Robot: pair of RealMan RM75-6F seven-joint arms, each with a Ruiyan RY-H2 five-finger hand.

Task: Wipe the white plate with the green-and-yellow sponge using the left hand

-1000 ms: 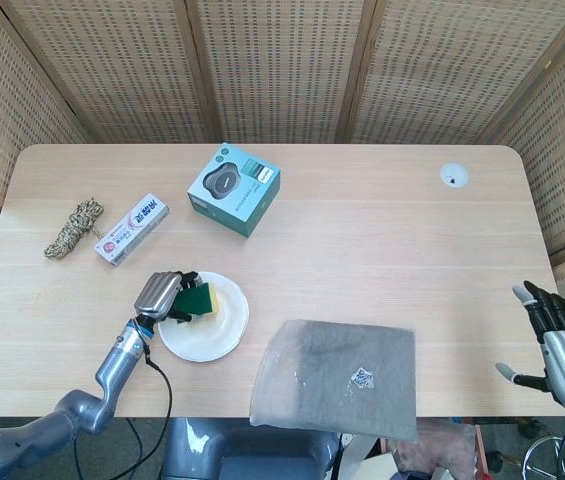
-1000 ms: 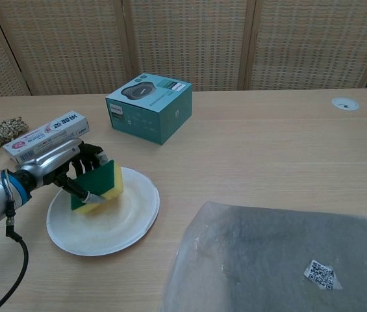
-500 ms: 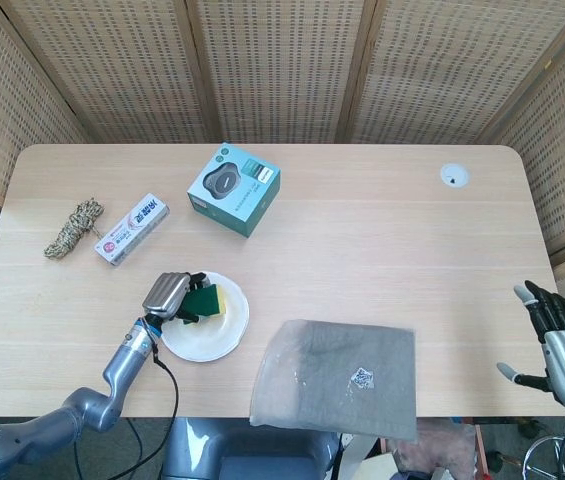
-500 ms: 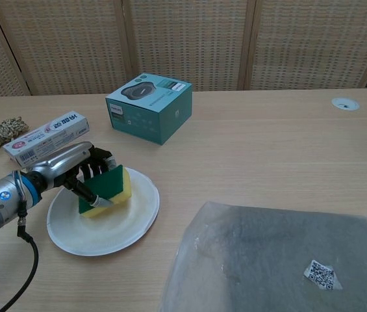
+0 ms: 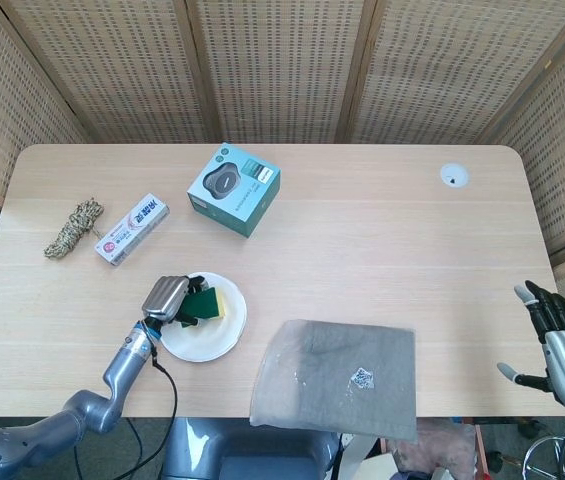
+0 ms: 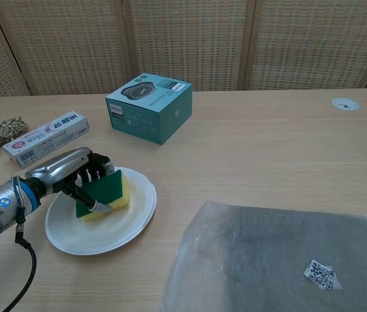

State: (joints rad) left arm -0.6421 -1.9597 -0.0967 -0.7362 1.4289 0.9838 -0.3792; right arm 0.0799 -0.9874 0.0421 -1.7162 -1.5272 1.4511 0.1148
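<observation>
Around my left hand on the white plate, bare table opens toward 3 o'clock. The toothpaste box blocks 11 — perhaps closely — the teal box 1, the grey bag 4.

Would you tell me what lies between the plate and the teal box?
Nothing: bare table separates the plate from the teal box, clearest in the chest view.

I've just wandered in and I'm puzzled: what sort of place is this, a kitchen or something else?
Probably a robot test setup, not a kitchen: a plain wooden table walled in by woven screens, with unrelated items laid out, a teal box and a white plate where the left robot hand holds a sponge.
</observation>
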